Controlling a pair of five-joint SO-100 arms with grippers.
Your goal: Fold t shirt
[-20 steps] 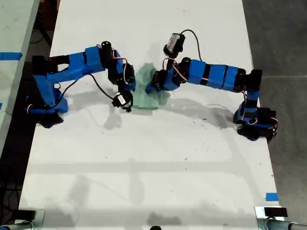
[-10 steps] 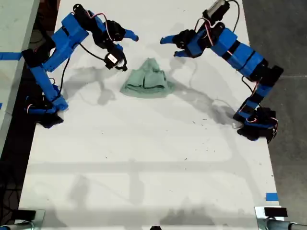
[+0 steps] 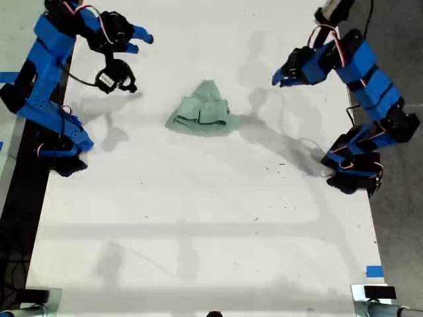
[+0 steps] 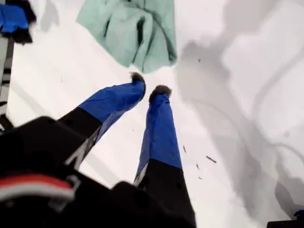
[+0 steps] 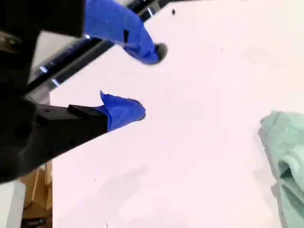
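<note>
Two blue arms are raised above the white bench (image 3: 198,231), one at each side of the exterior view, and neither touches the t shirt (image 3: 203,115). The t shirt lies on the bench between them as a small pale mint-green bundle, wrinkled, with layers of cloth lying over one another, wider at its near edge and narrowing toward the far side. My first claw (image 3: 276,78) hangs in the air toward the exterior view's right, its tip turned toward the garment and well apart from it. In the first wrist view its two blue fingers are parted only narrowly at the tips and grasp nothing (image 4: 149,84), with the t shirt (image 4: 133,28) on the bench beyond them. My second claw (image 3: 140,43) is high at the exterior view's upper left, released, its fingers spread wide and empty (image 5: 149,83). The second wrist view catches only an edge of the t shirt (image 5: 285,152)
</note>
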